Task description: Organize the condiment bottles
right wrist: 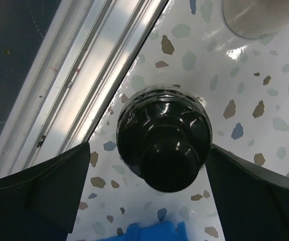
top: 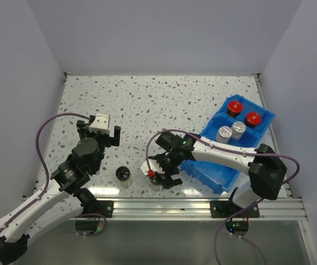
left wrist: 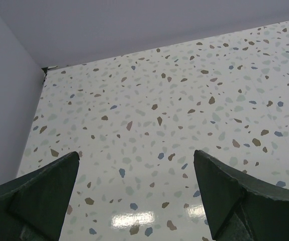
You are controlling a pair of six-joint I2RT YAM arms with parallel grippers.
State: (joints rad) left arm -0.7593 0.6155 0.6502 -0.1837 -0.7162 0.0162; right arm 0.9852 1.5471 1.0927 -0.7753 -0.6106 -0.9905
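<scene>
Too small to read labels on 2 silver-cap jars (top: 224,133). Reaching low with right gripper (right wrist: 148,148), spread wide astride black-lid jar (right wrist: 162,125). Holding left gripper (left wrist: 136,163) above table (left wrist: 184,90), equally wide.

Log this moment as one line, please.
right pincer: open, straddling black-lidded cylindrical jar | left pincer: open, empty | blue plastic bin: red-capped jars, silver-capped jars | second black-lidded jar: on speckled table

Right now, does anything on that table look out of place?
Two black-lidded jars stand outside the blue bin, near the front edge of the table; the other four jars sit inside it. One stands between the right hand's open fingers. Nothing looks spilled.
</scene>
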